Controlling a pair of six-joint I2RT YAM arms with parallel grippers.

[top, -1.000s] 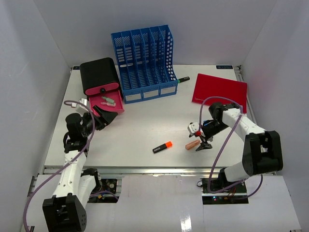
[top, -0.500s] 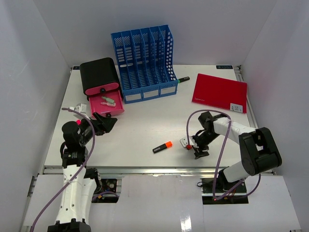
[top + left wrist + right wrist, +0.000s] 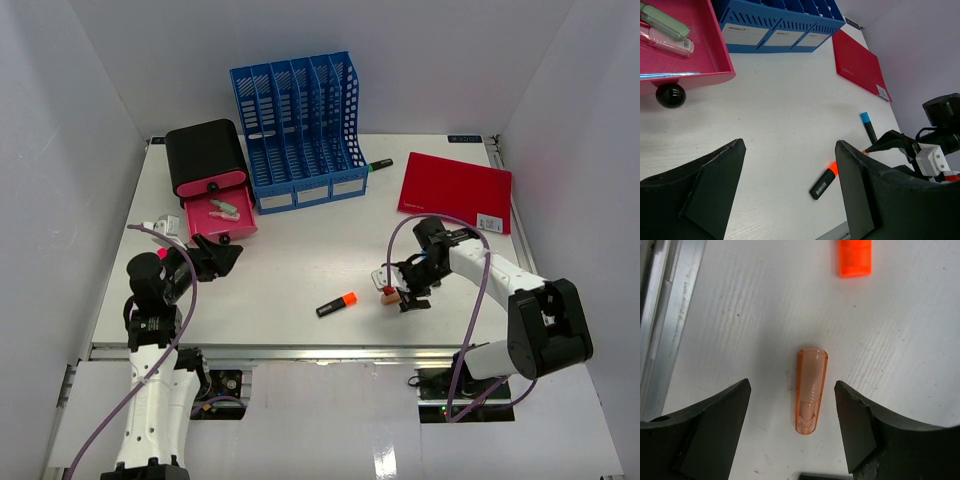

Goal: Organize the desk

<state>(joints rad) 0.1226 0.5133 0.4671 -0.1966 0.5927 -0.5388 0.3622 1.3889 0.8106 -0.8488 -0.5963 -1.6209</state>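
**Right gripper astride an orange marker at the front of the desk**

The right gripper (image 3: 791,386) points down with its jaws spread. A translucent orange marker (image 3: 811,395) lies flat between them, touching neither finger. Just beyond the fingertips lies an orange-and-black highlighter (image 3: 337,304). To one side of the gripper runs the silver rail (image 3: 665,305) along the front edge. The desk (image 3: 300,240) extends beneath and around both arms. A red folder (image 3: 455,192) lies farther out behind this gripper. The left gripper (image 3: 790,145) hovers above the desk with its jaws also apart and empty. Just ahead of it stands an open pink drawer (image 3: 715,55) holding pale markers (image 3: 665,22), and beside the drawer is a blue file rack (image 3: 297,130).
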